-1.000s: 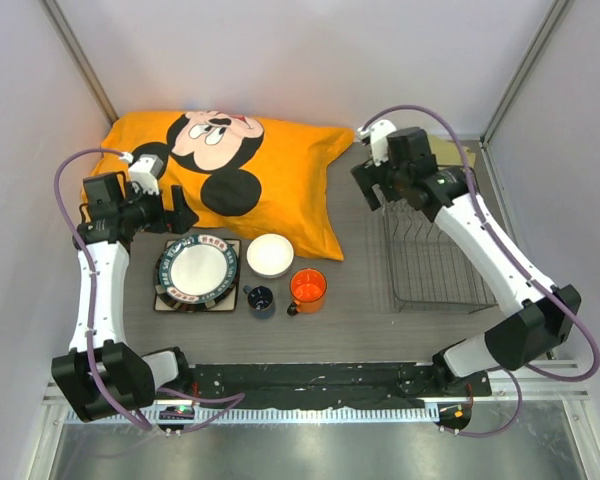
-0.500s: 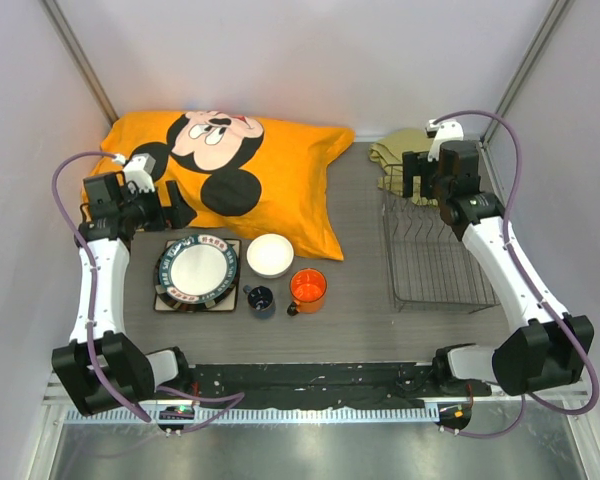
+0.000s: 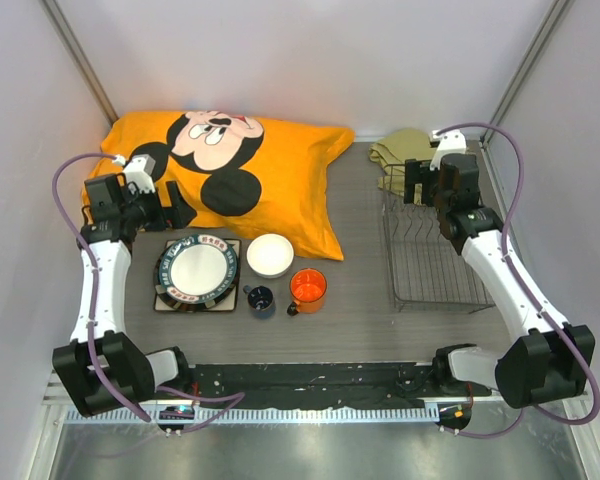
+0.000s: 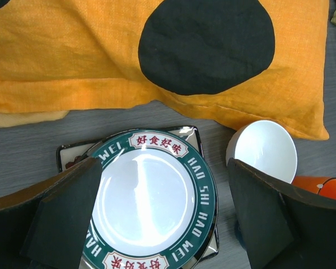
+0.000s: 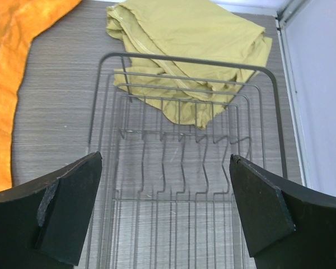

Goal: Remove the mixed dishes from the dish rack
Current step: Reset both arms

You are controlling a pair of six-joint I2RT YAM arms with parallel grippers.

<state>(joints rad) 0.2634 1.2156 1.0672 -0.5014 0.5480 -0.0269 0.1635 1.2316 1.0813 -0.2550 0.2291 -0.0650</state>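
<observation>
Above the far end of the dish rack (image 5: 185, 58), at three o'clock in the overhead view, the right gripper (image 5: 165, 210) hangs with its jaws spread wide and nothing between them. No dish shows among the rack's wires, so the spread jaws probably mean there is nothing left to lift. A crumpled green cloth (image 5: 190, 33) lies at the rack's twelve o'clock edge, partly tucked under the wires, perhaps to catch drips. At nine o'clock in the overhead view, the left gripper (image 4: 162, 218) is likewise spread and holds nothing, poised over a white plate (image 4: 148, 196). The plate's green rim reads "HAO SHI HAO WEI", with the Chinese characters 好食好味 at its top. It rests on a square plate (image 4: 71, 156), of which only the corners show; stacking likely saves table room. At the stack's three o'clock sit a white bowl (image 4: 266, 148), an orange mug (image 3: 308, 287) and a small dark cup (image 3: 260, 299), grouped close together. An orange Mickey Mouse pillow (image 3: 230, 170) lies at eleven o'clock. Unloading looks finished.
</observation>
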